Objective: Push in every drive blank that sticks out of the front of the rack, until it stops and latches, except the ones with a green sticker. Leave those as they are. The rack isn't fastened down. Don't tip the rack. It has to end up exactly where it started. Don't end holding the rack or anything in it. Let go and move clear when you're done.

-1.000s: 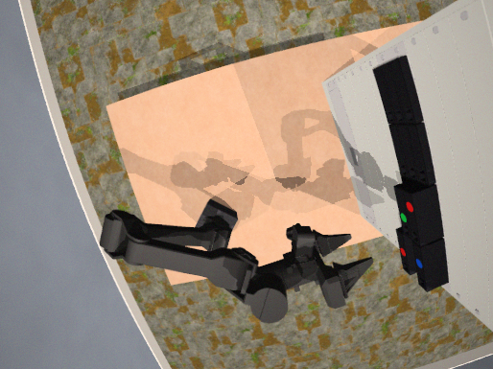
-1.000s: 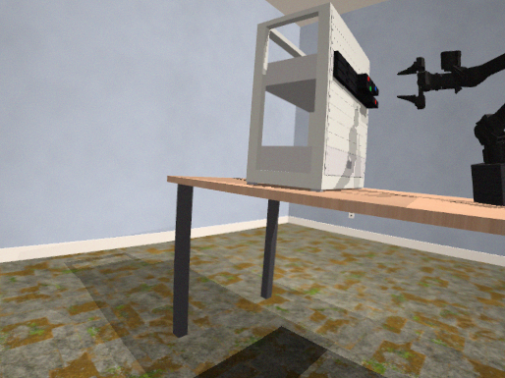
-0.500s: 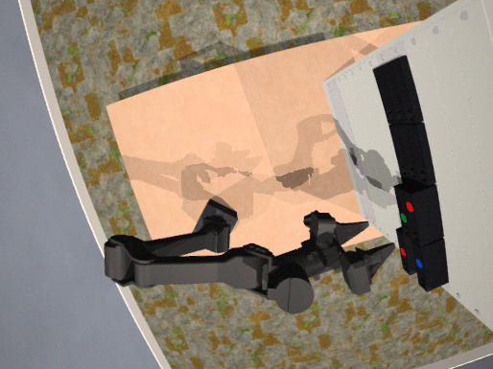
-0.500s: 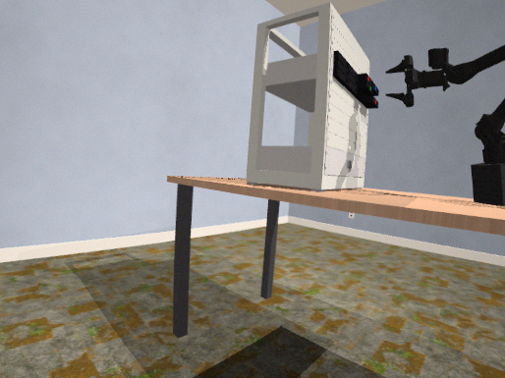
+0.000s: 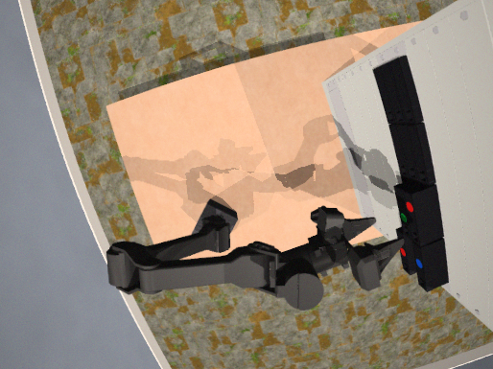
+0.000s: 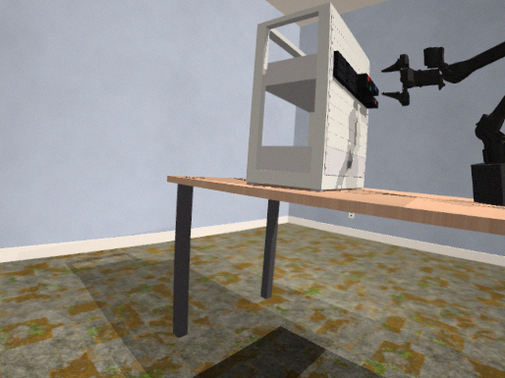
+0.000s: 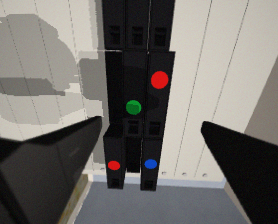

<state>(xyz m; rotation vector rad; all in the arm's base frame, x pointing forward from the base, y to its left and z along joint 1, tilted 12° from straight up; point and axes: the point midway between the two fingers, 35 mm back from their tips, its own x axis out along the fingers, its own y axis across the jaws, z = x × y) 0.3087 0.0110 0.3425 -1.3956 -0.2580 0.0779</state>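
The white rack [image 5: 460,118] [image 6: 339,135] [image 7: 210,75] stands on the wooden table [image 5: 192,132] [image 6: 393,204]. A strip of black drive blanks [image 5: 400,99] [image 6: 344,69] runs across its upper front. At one end of the strip, several blanks stick out [image 6: 367,85]. They carry a large red sticker [image 5: 409,207] [image 7: 160,80], a green sticker [image 5: 403,218] [image 7: 133,107], a small red sticker [image 5: 403,252] [image 7: 114,165] and a blue sticker [image 5: 418,263] [image 7: 150,163]. My gripper [image 5: 387,235] [image 6: 384,81] [image 7: 152,123] is open and empty, just in front of these blanks, apart from them.
The arm [image 5: 192,266] reaches over the table's side edge, and its base [image 6: 488,185] stands at the table's far end. The rack is open at its side, with a shelf [image 6: 290,83] inside. The floor lies far below.
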